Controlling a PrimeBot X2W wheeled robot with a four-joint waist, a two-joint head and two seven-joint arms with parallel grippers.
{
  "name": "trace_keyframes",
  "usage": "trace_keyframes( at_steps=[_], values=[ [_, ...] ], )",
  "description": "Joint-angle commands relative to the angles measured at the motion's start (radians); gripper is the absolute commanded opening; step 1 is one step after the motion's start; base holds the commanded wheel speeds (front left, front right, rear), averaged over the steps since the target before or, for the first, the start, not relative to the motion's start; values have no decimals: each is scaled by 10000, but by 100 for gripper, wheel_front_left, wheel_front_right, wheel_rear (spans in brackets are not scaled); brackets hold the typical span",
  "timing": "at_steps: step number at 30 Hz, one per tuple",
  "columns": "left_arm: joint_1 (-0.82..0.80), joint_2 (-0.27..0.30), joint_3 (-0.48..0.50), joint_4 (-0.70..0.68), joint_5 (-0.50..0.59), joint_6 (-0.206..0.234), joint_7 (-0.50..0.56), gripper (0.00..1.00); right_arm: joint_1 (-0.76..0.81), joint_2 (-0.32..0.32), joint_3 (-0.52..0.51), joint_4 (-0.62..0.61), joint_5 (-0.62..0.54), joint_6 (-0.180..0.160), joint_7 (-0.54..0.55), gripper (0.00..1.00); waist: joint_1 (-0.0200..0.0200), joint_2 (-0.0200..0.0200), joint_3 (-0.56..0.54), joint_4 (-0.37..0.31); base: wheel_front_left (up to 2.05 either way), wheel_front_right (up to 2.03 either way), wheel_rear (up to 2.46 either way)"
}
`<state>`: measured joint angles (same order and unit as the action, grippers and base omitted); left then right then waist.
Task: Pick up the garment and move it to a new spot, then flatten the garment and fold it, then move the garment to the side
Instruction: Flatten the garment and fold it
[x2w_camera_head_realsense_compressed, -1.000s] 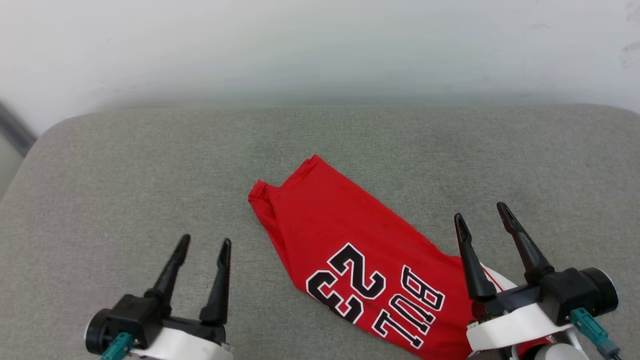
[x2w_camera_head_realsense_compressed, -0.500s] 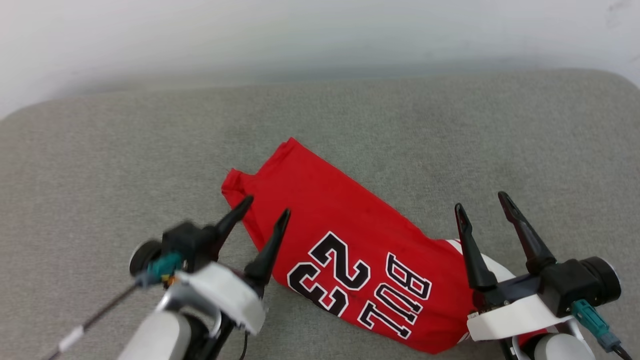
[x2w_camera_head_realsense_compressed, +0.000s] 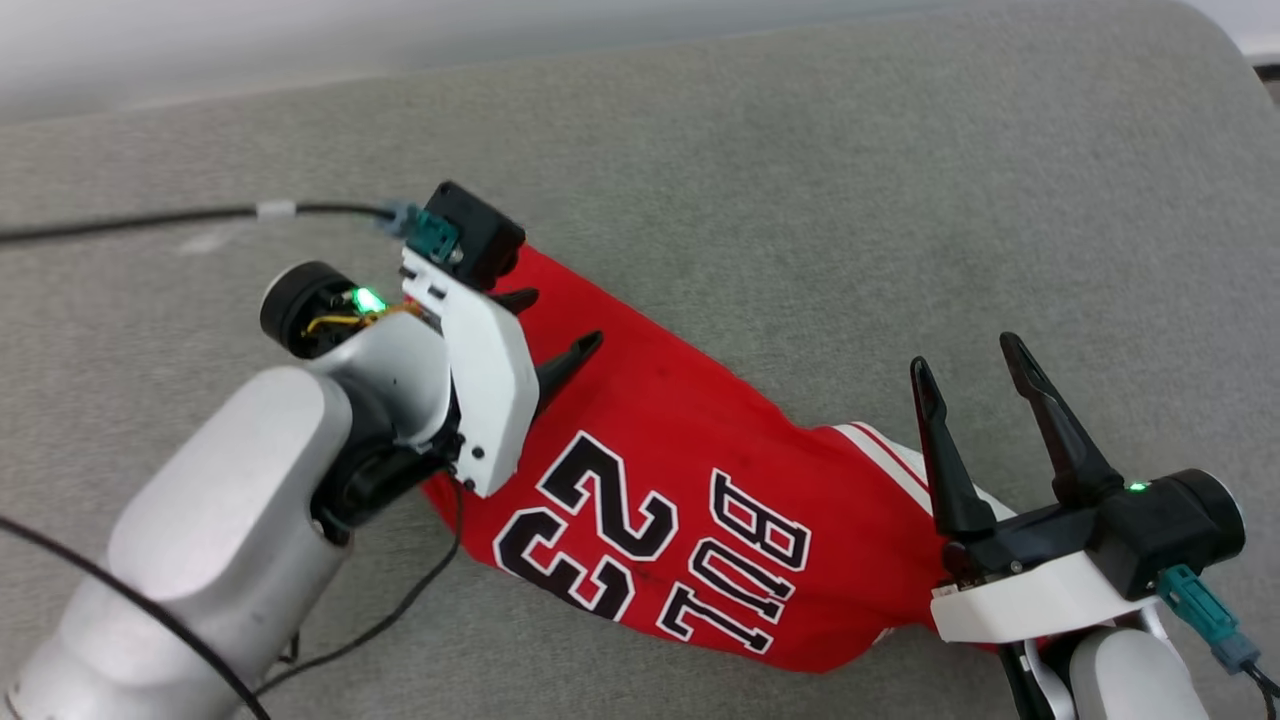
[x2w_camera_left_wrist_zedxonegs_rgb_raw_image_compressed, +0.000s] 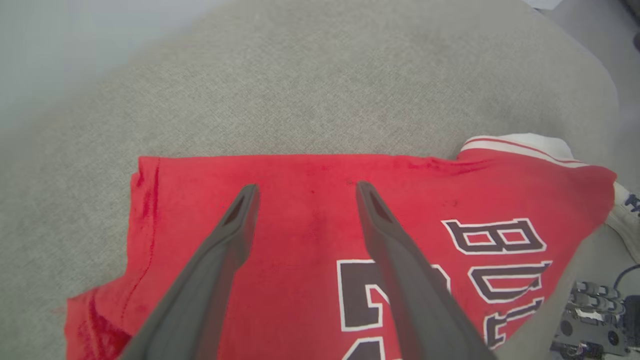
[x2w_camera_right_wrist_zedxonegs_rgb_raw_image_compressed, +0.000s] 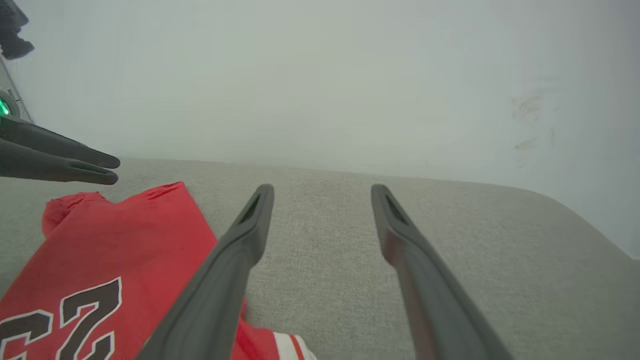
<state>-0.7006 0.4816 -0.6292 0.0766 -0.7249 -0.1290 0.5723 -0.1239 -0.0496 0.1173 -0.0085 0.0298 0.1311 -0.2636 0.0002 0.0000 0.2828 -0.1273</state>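
Note:
The garment (x2w_camera_head_realsense_compressed: 660, 440) is a red shirt with black "BULL 23" print, lying in a long folded strip that runs diagonally across the grey cushion. Its white striped sleeve (x2w_camera_head_realsense_compressed: 885, 455) peeks out beside my right gripper. My left gripper (x2w_camera_head_realsense_compressed: 566, 318) hovers open over the garment's plain red upper-left end, with its fingers pointing right. In the left wrist view that gripper (x2w_camera_left_wrist_zedxonegs_rgb_raw_image_compressed: 306, 186) straddles the red cloth (x2w_camera_left_wrist_zedxonegs_rgb_raw_image_compressed: 310, 240) with nothing between its fingers. My right gripper (x2w_camera_head_realsense_compressed: 962, 352) stands open at the garment's lower-right end, over bare cushion (x2w_camera_right_wrist_zedxonegs_rgb_raw_image_compressed: 322, 187). The red cloth (x2w_camera_right_wrist_zedxonegs_rgb_raw_image_compressed: 115, 240) lies to its left.
The grey cushioned surface (x2w_camera_head_realsense_compressed: 800, 200) spreads wide around the garment and rounds off at the far right (x2w_camera_head_realsense_compressed: 1220, 60). A pale wall (x2w_camera_right_wrist_zedxonegs_rgb_raw_image_compressed: 320, 75) rises behind it. A black cable (x2w_camera_head_realsense_compressed: 150, 215) trails left from my left wrist.
The head camera has tilted down. My left arm has swung up from the lower left and over the garment's upper-left end, fingers now pointing right. The right gripper has shifted slightly and come down a little, still open.

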Motion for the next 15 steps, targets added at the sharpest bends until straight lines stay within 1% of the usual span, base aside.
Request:
trace_keyframes(
  at_steps=[1, 3, 7, 12, 15],
  values=[
    [-349, 97, -202, 156, -273, -3, 370, 100, -213, -11, 35, -56, 108, -7, -16, 100, -2, 0, 368, -364, 0, 0, 0],
    [-784, 235, -451, 457, -663, -3, 874, 100, -275, -11, 91, -80, 176, -7, -16, 100, -2, 0, 550, -531, 0, 0, 0],
    [-1545, 500, -1038, 1142, -977, -5, 1808, 100, -442, -11, 194, -130, 285, -7, -16, 100, -2, 0, 908, -838, 0, 0, 0],
    [-2100, 618, -1557, 1953, -1057, -4, 2321, 100, -551, -11, 292, -170, 478, -7, -16, 100, -2, 0, 1233, -1195, 0, 0, 0],
    [-2305, 700, -2006, 2362, -845, -5, 2485, 100, -574, -11, 354, -205, 595, -7, -16, 100, -2, 0, 1374, -1375, 0, 0, 0]
  ],
)
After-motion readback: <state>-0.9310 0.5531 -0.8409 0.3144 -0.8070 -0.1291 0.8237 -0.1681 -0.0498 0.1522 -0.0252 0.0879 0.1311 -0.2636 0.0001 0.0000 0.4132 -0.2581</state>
